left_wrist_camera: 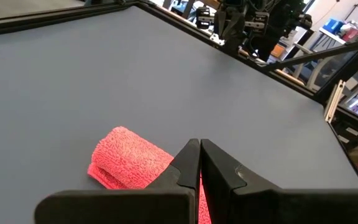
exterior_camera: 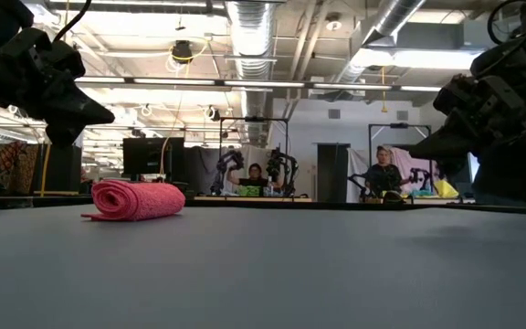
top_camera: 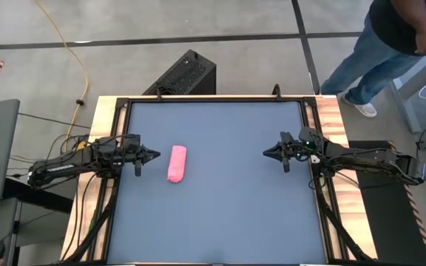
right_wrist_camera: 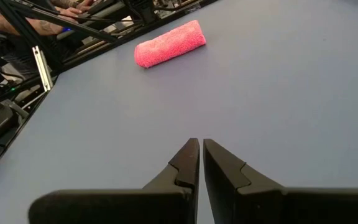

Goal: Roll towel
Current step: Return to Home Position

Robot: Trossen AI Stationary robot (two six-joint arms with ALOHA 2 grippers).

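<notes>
Dark grey tabletop (top_camera: 228, 214) fills only part of my overhead feed. Bare concrete floor lies beyond its far edge, where a person in blue jeans (top_camera: 376, 55) stands off the right corner.

On the left half of that surface lies the small bright pink soft cloth towel (top_camera: 177, 163). From my low camera the towel (exterior_camera: 135, 199) reads as a compact cylinder. The spiral of its layers shows at the end facing me, and a thin outer flap trails onto the table beside it. My left wrist camera shows the roll (left_wrist_camera: 129, 158) close in front of that arm's fingers. My right wrist camera shows it (right_wrist_camera: 169, 43) far across the table, neat and even along its length.

The left gripper (top_camera: 154, 156) sits near the table's left edge, pointing at the roll from just beside it but clear of it. Its jaws are pressed together on nothing, with only a hairline between the fingertips (left_wrist_camera: 191, 155). The right gripper (top_camera: 267, 153) is at the right side, well apart from the towel. It is slightly open and empty, and in the wrist feed its fingertips (right_wrist_camera: 191, 152) hover over bare table.

As I judge it, the rolling itself is finished: no flat cloth is left to wind up and nothing is held. All that seems to be left is parking both arms, and neither needs to touch the roll for that. My one concern is that trailing flap, which could loosen if it were brushed.
</notes>
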